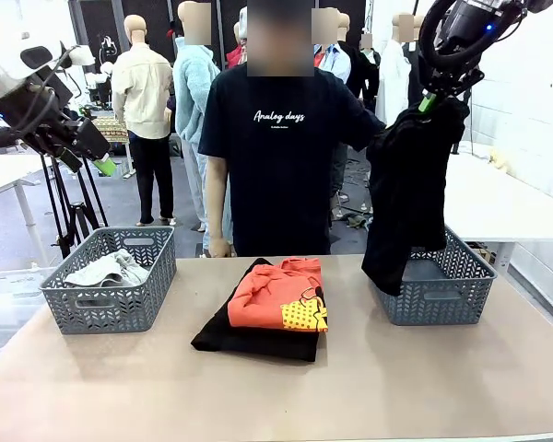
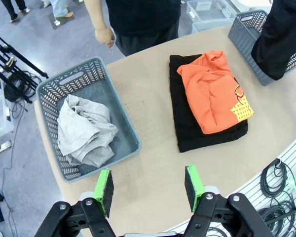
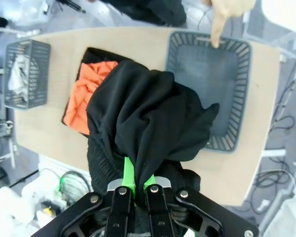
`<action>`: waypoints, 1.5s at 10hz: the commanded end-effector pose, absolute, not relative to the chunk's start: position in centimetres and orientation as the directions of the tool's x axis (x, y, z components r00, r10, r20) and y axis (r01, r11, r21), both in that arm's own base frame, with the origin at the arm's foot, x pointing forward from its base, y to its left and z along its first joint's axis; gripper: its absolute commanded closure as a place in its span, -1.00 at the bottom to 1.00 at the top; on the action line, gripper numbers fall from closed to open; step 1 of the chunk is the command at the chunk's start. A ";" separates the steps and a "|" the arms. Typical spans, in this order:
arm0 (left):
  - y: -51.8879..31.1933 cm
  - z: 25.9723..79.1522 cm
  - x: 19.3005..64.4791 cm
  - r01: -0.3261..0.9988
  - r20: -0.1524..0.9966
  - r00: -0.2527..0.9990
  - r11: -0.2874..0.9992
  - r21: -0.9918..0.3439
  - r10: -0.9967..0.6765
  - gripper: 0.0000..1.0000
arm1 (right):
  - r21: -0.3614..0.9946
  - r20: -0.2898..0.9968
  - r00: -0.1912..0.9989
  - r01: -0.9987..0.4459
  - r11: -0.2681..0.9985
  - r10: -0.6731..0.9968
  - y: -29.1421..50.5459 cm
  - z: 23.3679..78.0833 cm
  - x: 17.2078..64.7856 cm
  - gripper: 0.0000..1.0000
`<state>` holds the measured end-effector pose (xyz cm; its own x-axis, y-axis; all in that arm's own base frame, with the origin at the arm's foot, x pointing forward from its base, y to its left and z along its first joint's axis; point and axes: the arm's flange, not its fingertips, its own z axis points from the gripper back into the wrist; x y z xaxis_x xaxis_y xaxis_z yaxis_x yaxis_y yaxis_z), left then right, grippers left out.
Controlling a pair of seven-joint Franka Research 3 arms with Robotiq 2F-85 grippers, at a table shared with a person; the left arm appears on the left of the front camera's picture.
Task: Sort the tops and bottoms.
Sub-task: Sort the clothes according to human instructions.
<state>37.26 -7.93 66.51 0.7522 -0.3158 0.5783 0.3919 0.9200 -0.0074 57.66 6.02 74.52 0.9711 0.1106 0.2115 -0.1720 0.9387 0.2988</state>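
My right gripper (image 1: 431,98) is held high, shut on a black bottom (image 1: 405,193) that hangs down over the right grey basket (image 1: 438,299). In the right wrist view the green fingers (image 3: 129,175) pinch that black cloth (image 3: 148,118) above the basket (image 3: 239,74). An orange top (image 1: 284,295) with a yellow dotted patch lies on another folded black bottom (image 1: 249,339) at mid-table. A grey-white top (image 1: 106,270) lies crumpled in the left basket (image 1: 111,308). My left gripper (image 1: 100,162) hovers high at the left, open and empty (image 2: 148,186), over the table's near edge.
A person in a black printed T-shirt stands at the far side. One hand (image 2: 106,35) hangs near the left basket's far end, and a finger (image 3: 219,22) points at the right basket's rim. Cables (image 2: 281,182) hang below the table's near edge.
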 end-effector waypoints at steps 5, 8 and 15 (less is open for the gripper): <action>-7.9 66.5 37.2 0.384 0.582 0.753 0.923 -0.009 -0.308 -0.52 | 0.291 0.269 0.950 -0.239 0.926 0.161 3.9 79.6 62.4 1.00; -7.9 66.5 37.2 0.384 0.582 0.753 0.923 -0.009 -0.308 -0.52 | 0.288 0.329 0.931 -0.255 0.923 0.155 3.7 82.6 61.8 1.00; -7.9 66.5 37.2 0.384 0.582 0.753 0.923 -0.009 -0.308 -0.52 | 0.207 0.126 0.987 -0.125 0.970 0.100 -0.6 71.1 66.8 1.00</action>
